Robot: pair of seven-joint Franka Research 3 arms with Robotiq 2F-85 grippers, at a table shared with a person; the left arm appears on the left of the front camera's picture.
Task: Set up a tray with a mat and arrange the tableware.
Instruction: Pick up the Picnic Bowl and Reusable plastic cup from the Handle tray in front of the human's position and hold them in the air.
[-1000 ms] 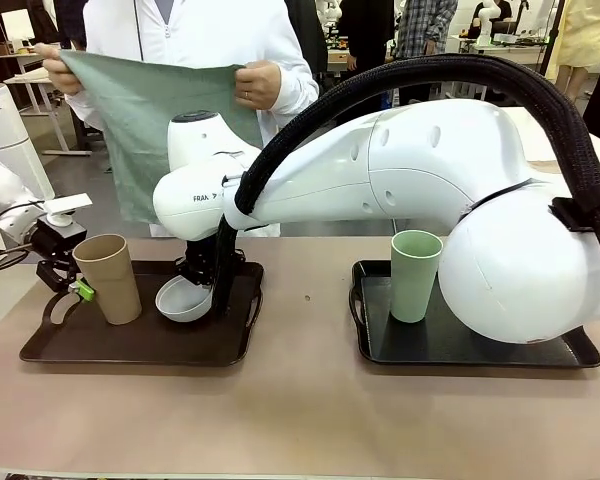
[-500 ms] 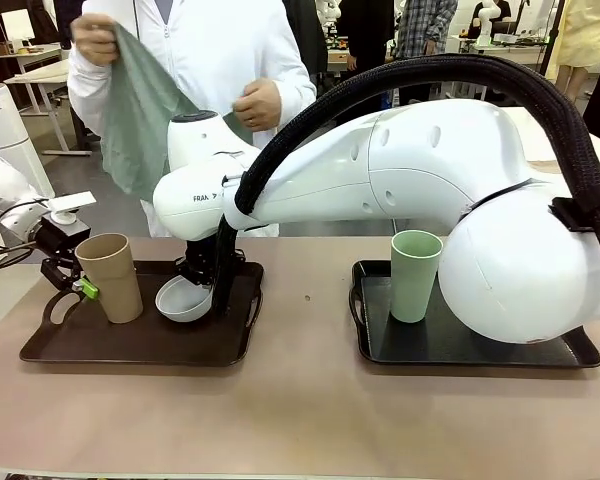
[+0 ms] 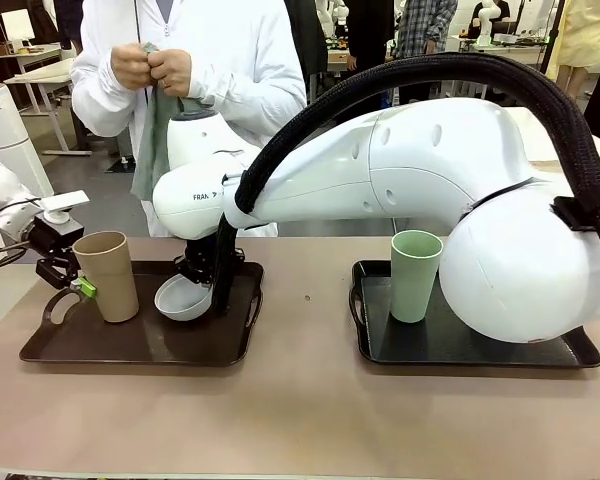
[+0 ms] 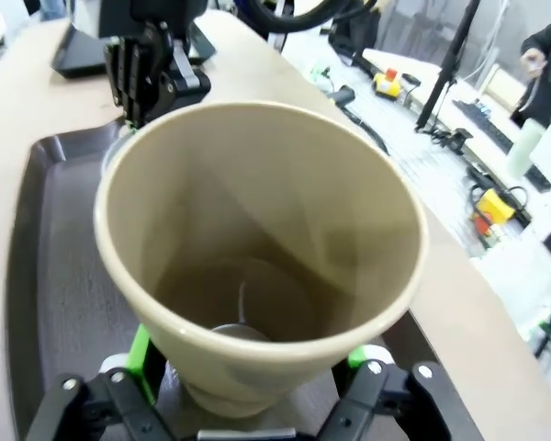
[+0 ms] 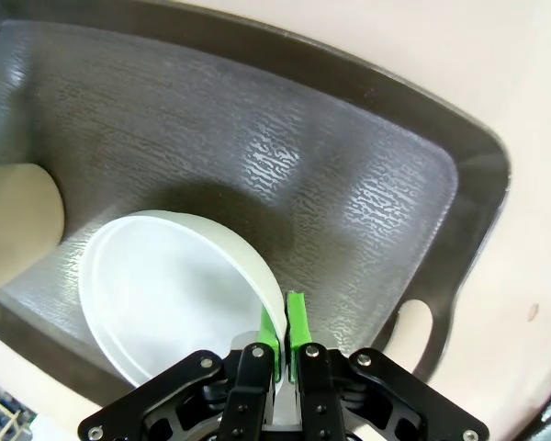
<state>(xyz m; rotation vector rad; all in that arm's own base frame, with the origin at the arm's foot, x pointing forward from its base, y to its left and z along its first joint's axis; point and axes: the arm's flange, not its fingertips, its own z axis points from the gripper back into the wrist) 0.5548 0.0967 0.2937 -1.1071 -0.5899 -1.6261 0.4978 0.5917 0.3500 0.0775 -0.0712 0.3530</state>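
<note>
The person has bunched the green cloth (image 3: pixel 151 135), spread wide a moment ago, so no mat is laid yet. On the left tray (image 3: pixel 130 347), the left pincer (image 3: pixel 77 288) flanks the tan cup (image 3: pixel 107 275), grip unclear; the right pincer (image 5: pixel 283 335) pinches the rim of the small bowl (image 5: pixel 165 294).

The person (image 3: pixel 230 70) has bunched up the spread green cloth (image 3: pixel 150 140).

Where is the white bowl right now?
Front view: the white bowl sits tilted in the left-hand tray, just right of the tan cup, its rim pinched by the right end effector.
</note>
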